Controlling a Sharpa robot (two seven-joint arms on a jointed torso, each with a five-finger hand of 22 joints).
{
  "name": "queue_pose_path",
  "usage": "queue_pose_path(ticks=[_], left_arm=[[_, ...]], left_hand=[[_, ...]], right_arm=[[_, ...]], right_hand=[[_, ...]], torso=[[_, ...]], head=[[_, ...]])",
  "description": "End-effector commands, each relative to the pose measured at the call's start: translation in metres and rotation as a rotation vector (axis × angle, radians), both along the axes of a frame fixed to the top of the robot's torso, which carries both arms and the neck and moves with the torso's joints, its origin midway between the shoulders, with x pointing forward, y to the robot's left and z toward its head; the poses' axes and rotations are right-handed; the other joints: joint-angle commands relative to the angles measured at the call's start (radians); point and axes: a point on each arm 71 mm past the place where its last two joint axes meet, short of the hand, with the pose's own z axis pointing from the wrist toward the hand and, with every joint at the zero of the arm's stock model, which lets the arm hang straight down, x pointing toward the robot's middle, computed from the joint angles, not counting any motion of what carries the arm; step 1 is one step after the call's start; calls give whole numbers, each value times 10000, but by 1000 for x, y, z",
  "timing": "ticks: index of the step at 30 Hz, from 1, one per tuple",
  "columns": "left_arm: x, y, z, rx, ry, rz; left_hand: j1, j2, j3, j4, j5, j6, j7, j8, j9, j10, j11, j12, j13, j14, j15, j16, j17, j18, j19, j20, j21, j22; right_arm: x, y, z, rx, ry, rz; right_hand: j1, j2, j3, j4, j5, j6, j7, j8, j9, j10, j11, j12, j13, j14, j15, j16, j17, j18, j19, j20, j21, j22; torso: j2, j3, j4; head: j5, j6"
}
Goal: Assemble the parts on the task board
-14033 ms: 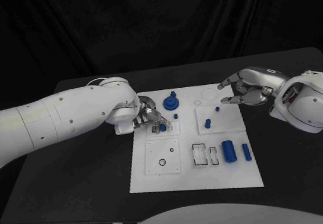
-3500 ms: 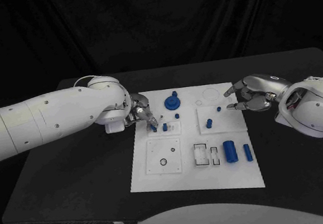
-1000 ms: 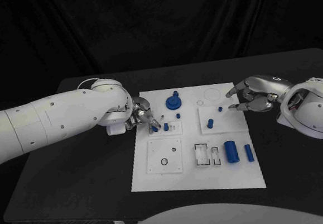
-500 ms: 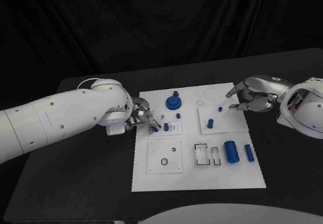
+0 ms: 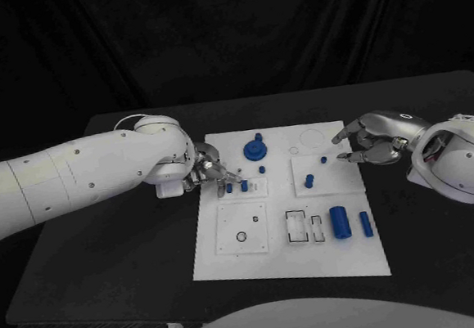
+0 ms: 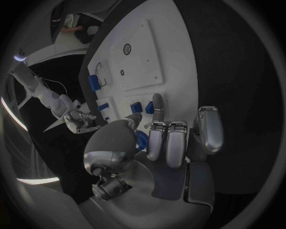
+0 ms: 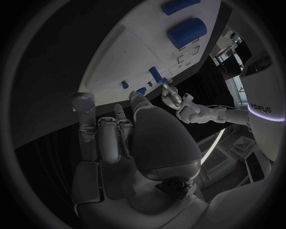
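so the left robot hand (image 5: 206,174) has barely shifted over the last second, it's still parked at the upper left edge of the task board (image 5: 265,271), fingers curled down over the two small blue pegs (image 5: 238,186) standing in the little square plate there. a few seconds back its fingertips sat a touch lower by the pegs, now they're a hair higher and further right, so my read is it's finishing seating or letting go of one peg, not starting a new pick. can't tell from the head view or the left wrist view if it actually pinches anything, the fingers hide the contact. the right robot hand (image 5: 368,141) hovers at the upper right edge of the board, fingers loosely curled, holding nothing i can see, same as a second ago. the pegs stand upright, long axis pointing up out of the board. the big blue cylinder (image 5: 338,221) and the thinner blue rod (image 5: 364,225) lie flat at the lower right of the board, long axes running roughly top to bottom in the frame, side by side. the blue knob (image 5: 254,150) sits near the top middle. the black worktop (image 5: 119,255) carries it all.
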Motion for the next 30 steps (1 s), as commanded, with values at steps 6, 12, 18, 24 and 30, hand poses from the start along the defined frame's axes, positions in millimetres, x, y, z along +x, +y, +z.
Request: queue_pose_path(ticks=[6,12,18,24,30], left_arm=[[-1,1,-1,-66,7,24],[2,7,6,-731,-906,528],[19,13,42,-2243,-3084,833],[32,5,79,-4442,-5858,-295],[32,-11,85,-4704,-7473,-2796]], left_hand=[[193,51,19,-1,214,66,-3,61,31,794,63,-58,2455,1075,56,26,2633,67,-20,68,-48,1730],[515,-197,-212,-51,470,180,-76,270,192,875,-5,13,2511,1075,-5,26,2633,36,121,23,93,1777],[1240,-348,-875,93,495,-174,-195,1208,1296,1026,-131,152,2626,1075,-164,26,2633,-40,442,-125,411,1876],[3219,-431,-1191,-309,1006,-1728,-58,2241,2767,760,13,-95,2422,1075,-33,26,2633,27,155,-113,126,1784],[4642,-319,-897,-412,294,-2810,332,1591,2105,-599,328,-1209,1603,401,236,-312,2002,88,-389,191,-305,1656]], right_arm=[[0,-1,-2,-114,132,-143],[0,-3,-2,-103,102,-175],[-1,-4,-1,-40,6,-178],[-3,-4,3,212,-322,-68],[-4,-5,5,407,-601,19]], right_hand=[[125,-15,28,-88,136,84,-2,-57,-16,-54,20,-36,1565,550,13,-53,1638,109,-46,-16,-48,843],[131,-20,39,-96,169,85,-1,-60,-16,-57,20,-39,1562,549,13,-56,1636,113,-53,-16,-72,838],[127,-23,42,-96,179,87,-1,-61,-16,-52,21,-35,1566,554,13,-43,1646,110,-47,-16,-54,842],[97,-27,42,-77,196,118,-4,-48,-10,-11,21,-3,1598,566,13,-17,1667,95,-17,-16,36,862],[60,-34,42,-54,199,164,-3,-29,-2,-4,21,4,1602,576,13,6,1684,92,-7,-17,56,868]], torso=[[-2,1,-5],[-10,-13,-7],[14,-10,-3],[18,10,4],[44,-35,-11]], head=[[10,-1],[-17,-1],[-30,-1],[-52,-1],[-116,-1]])
